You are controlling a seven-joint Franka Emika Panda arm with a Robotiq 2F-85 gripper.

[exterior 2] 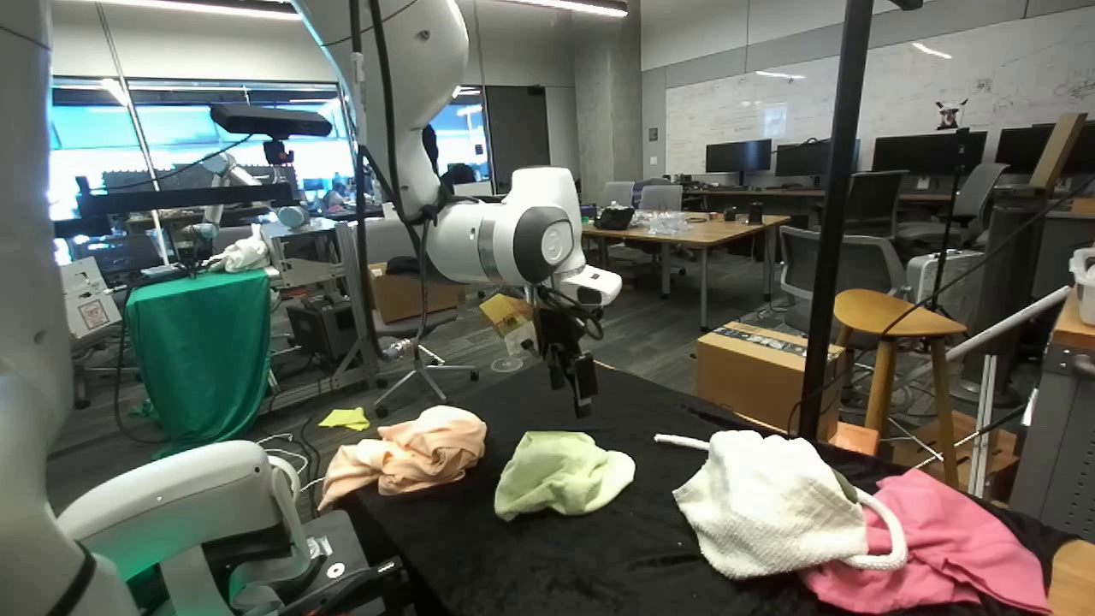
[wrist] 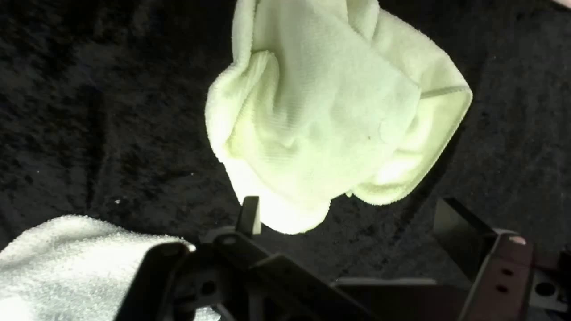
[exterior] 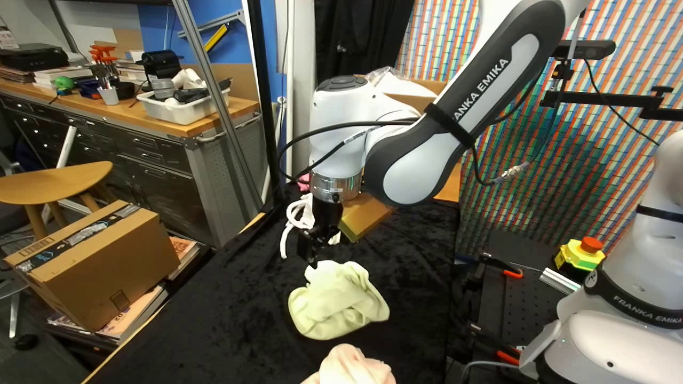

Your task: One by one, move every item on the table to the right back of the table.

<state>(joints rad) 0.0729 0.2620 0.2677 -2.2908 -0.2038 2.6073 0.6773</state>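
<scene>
In an exterior view the white towel point(exterior 2: 770, 505), rope point(exterior 2: 895, 539) and pink cloth point(exterior 2: 949, 547) lie together at the near right of the black table point(exterior 2: 582, 565); I'd count those three as delivered (whose right the task means, can't say). Still to shift, by that reckoning: the green cloth point(exterior 2: 560, 475), bunched mid-table, and the peach cloth point(exterior 2: 419, 453), left of it and apart. So perhaps past halfway. The gripper point(wrist: 350, 220) hangs near the green cloth's edge, jaws wide apart, holding nothing. Green probably goes next, then peach. Anything under the towel is hidden, so the tally may be short.
</scene>
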